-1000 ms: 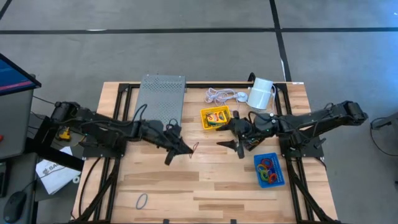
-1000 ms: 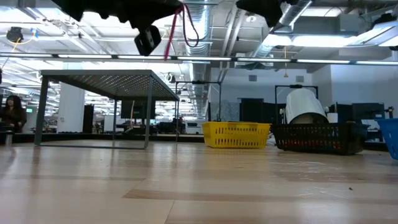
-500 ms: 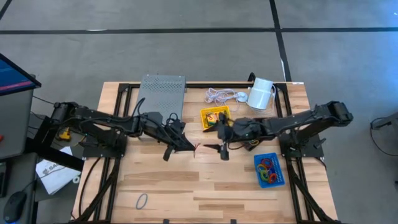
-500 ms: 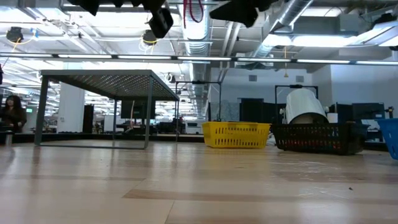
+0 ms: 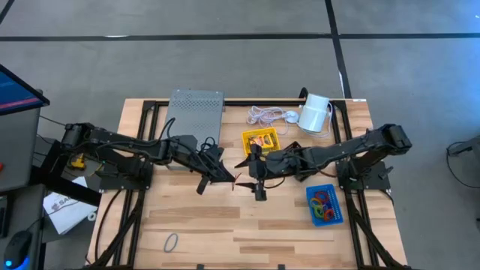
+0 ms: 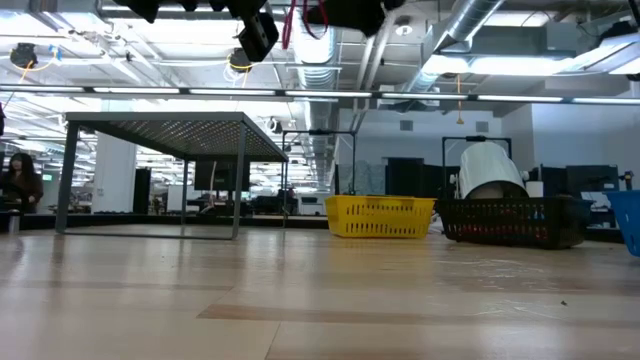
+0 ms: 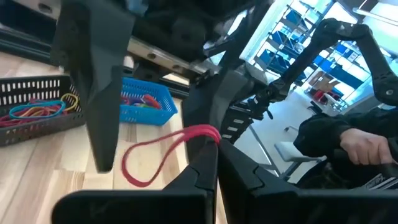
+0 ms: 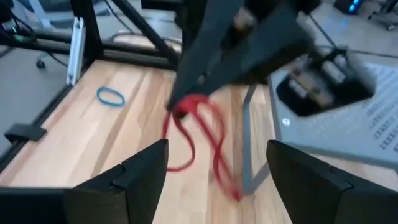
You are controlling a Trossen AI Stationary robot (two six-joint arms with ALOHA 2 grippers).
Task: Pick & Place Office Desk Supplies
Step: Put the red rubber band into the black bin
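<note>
Mid-task: my left end effector (image 5: 230,180) is closed on a red rubber band (image 7: 163,151) held above the middle of the desk (image 5: 225,225), while my right end effector (image 5: 250,169), fingers spread wide and empty, faces it just beside the loop. Bands already lie in the blue tray (image 5: 325,205) and crayon boxes in the yellow tray (image 5: 259,140); a grey-blue band (image 5: 172,241) remains loose near the desk's front edge. Against the earlier frame, my right arm has reached leftward from beside the yellow tray to meet the left.
</note>
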